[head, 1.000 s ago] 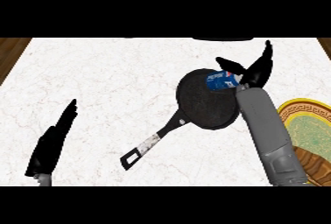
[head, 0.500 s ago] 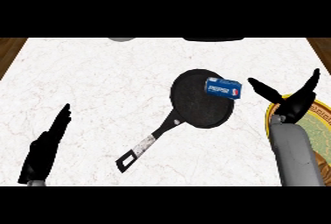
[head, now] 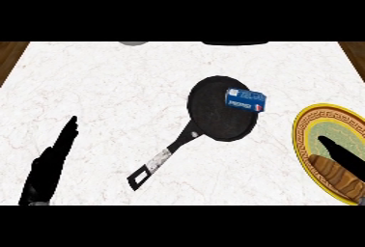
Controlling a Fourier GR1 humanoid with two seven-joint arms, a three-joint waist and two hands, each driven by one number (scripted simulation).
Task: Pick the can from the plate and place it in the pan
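A blue can [head: 245, 100] lies on its side in the black pan [head: 217, 116], near the pan's right rim. The pan's handle [head: 160, 161] points down-left. The gold-rimmed plate [head: 308, 121] with a green middle sits at the right edge of the view. Over the plate's lower part only straight black fingers of my right hand [head: 345, 157] show, apart from the can. My left hand [head: 50, 166] rests open at the lower left, fingers straight and pointing up.
A brown, bread-like item [head: 341, 176] lies on the plate's lower part. The white marble counter [head: 114, 91] has wooden edges at far left and right. A grey object [head: 133, 43] and a dark object [head: 235, 43] peek in at the top edge.
My right hand has let go of the can, which stays in the pan, and has drawn back down-right over the plate. The view shifted a little; my left hand stays at rest.
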